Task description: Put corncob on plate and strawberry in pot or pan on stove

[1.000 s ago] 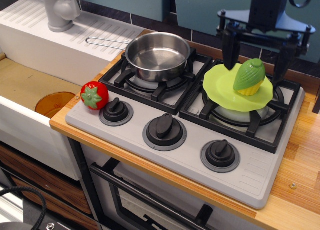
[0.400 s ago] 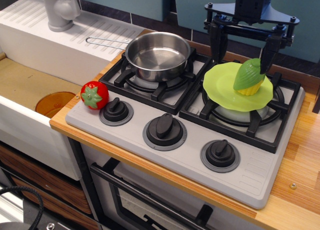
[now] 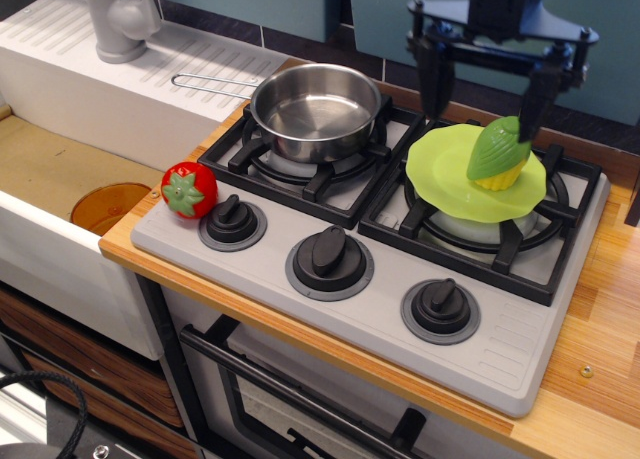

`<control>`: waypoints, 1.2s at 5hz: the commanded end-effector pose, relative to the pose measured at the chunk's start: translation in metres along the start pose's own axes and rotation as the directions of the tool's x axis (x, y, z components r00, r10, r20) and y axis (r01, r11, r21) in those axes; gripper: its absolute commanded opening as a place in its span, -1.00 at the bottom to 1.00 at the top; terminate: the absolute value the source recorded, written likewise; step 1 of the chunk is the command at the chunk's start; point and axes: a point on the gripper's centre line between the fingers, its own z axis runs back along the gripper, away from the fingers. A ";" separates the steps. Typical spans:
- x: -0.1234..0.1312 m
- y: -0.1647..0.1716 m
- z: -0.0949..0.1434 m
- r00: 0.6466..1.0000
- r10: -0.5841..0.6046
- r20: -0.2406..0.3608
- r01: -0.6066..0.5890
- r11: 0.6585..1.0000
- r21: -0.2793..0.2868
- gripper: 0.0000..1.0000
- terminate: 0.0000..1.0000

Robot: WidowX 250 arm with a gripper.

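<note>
Green corncob sits upright on the lime plate, which rests on the right burner of the stove. Above it hangs the black gripper, fingers spread wide and holding nothing — one finger behind the plate, the other just beside the corncob's tip. Over on the left burner stands the steel pot, while the red strawberry lies at the stove's front left corner — beside the nearest knob.

Corncob on plate on right burner, pot on left burner, strawberry at stove's front-left corner
</note>
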 end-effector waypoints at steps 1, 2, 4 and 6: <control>0.007 0.041 0.033 0.994 -0.012 0.110 0.007 0.999 0.048 1.00 -1.00; 0.006 0.061 0.030 0.992 0.004 0.129 -0.013 0.997 0.072 1.00 -1.00; -0.006 0.098 0.018 0.985 0.023 0.169 -0.034 0.997 0.063 1.00 -1.00; -0.023 0.123 0.006 0.976 0.034 0.217 -0.049 0.997 0.063 1.00 -1.00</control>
